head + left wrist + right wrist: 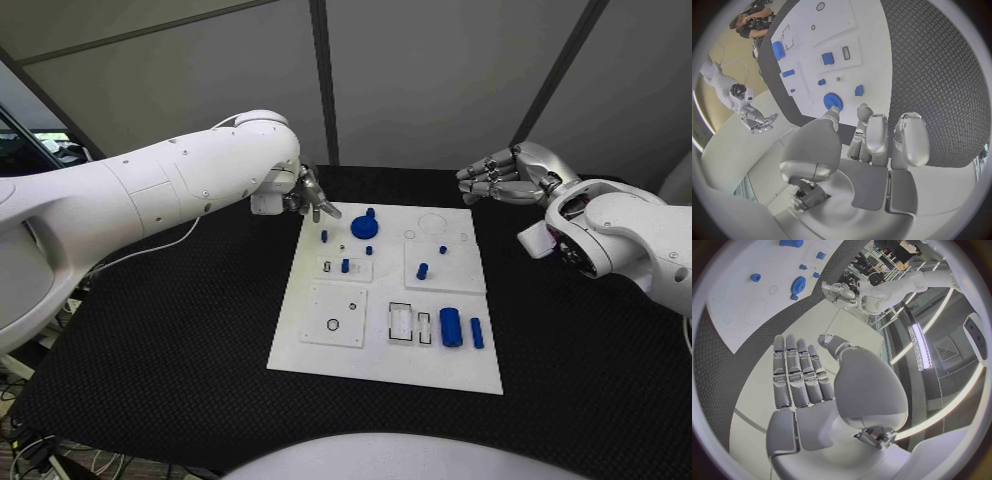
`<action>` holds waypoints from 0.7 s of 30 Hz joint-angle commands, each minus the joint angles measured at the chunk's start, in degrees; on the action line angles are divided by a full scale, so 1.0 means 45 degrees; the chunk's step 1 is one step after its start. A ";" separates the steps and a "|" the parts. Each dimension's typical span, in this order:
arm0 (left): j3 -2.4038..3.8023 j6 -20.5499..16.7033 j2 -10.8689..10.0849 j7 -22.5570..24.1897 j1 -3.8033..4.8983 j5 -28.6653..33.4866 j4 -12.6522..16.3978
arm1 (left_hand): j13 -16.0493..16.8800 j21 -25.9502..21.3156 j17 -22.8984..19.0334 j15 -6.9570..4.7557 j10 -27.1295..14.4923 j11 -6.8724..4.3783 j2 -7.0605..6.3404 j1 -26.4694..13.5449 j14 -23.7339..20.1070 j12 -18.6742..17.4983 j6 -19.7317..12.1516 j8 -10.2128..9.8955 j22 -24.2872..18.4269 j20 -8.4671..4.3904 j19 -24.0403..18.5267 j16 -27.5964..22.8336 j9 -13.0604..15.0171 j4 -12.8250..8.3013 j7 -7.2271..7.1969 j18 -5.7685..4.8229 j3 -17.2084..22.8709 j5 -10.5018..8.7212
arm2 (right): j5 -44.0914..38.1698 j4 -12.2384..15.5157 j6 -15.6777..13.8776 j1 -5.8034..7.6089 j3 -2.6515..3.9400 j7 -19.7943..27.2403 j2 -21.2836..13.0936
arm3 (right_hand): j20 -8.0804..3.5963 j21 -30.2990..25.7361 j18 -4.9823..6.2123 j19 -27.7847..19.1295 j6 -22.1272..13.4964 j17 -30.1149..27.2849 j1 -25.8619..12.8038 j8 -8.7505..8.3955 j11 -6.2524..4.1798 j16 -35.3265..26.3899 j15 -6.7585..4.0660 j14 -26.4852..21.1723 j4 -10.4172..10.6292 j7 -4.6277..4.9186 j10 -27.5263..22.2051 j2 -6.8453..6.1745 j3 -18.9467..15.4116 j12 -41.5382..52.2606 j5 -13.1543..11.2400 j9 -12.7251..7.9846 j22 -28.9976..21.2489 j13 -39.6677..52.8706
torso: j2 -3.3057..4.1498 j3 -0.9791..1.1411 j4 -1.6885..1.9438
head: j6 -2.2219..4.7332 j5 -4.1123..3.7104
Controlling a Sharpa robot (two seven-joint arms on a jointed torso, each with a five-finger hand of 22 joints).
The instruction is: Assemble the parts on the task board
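The white task board lies mid-table. On its far part sit a blue gear and several small blue pegs. A thick blue cylinder and a thin blue bar lie near its right edge. My left hand hovers at the board's far left corner, close to the gear, fingers partly curled and holding nothing. My right hand floats beyond the far right corner, off the board, also holding nothing. The left wrist view shows the left hand above the gear. In the right wrist view, the right hand's fingers lie straight.
A black textured mat covers the table around the board. Grey wall panels stand behind the table's far edge. A thin white cable runs under my left arm. Rectangular recesses and a round hole mark the board's near half.
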 commanded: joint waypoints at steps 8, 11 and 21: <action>-0.0069 0.0429 0.0322 0.0266 -0.0243 -0.0588 -0.0547 | 0.0151 0.0229 0.0104 0.0050 0.0167 0.0015 0.0168 0.0108 0.0145 0.0267 0.0221 -0.0086 0.0169 0.0047 0.0134 0.0218 -0.0231 0.0128 0.0058 0.0042 -0.0309 0.0007 | -0.0099 0.0003 0.0098 0.0021 0.0008 0.0128 0.0039 | 0.0030 -0.0060 0.0018 0.0094 -0.0069 -0.0022 -0.0066 0.0087 -0.0019 -0.0042 -0.0002 -0.0121 0.0061 -0.0011 -0.0079 0.0033 0.0013 0.0089 0.0051 0.0021 -0.0029 -0.0008 | -0.0002 0.0006 -0.0001 | -0.0039 0.0013; -0.0073 0.0567 0.0396 0.0274 -0.0278 -0.0643 -0.0620 | 0.0205 0.0314 0.0155 0.0037 0.0232 -0.0003 0.0201 0.0141 0.0180 0.0337 0.0312 -0.0064 0.0258 0.0045 0.0182 0.0300 -0.0290 0.0158 0.0037 0.0021 -0.0377 0.0010 | -0.0123 -0.0005 0.0107 0.0021 0.0008 0.0126 0.0057 | 0.0030 -0.0060 0.0018 0.0094 -0.0069 -0.0022 -0.0066 0.0087 -0.0019 -0.0042 -0.0002 -0.0121 0.0061 -0.0011 -0.0079 0.0033 0.0013 0.0089 0.0051 0.0021 -0.0029 -0.0008 | -0.0023 0.0019 0.0015 | -0.0072 -0.0009; -0.0077 0.0971 0.0547 0.0220 -0.0391 -0.0692 -0.0787 | 0.0175 0.0365 0.0151 0.0017 0.0246 -0.0028 0.0307 0.0328 0.0194 0.0350 0.0428 -0.0053 0.0318 0.0031 0.0217 0.0306 -0.0418 0.0138 0.0008 0.0009 -0.0448 0.0031 | -0.0143 0.0008 0.0117 0.0020 0.0008 0.0123 0.0072 | 0.0030 -0.0060 0.0018 0.0094 -0.0069 -0.0022 -0.0066 0.0087 -0.0019 -0.0042 -0.0002 -0.0121 0.0061 -0.0011 -0.0079 0.0033 0.0013 0.0089 0.0051 0.0021 -0.0029 -0.0008 | -0.0021 0.0015 0.0016 | -0.0058 0.0013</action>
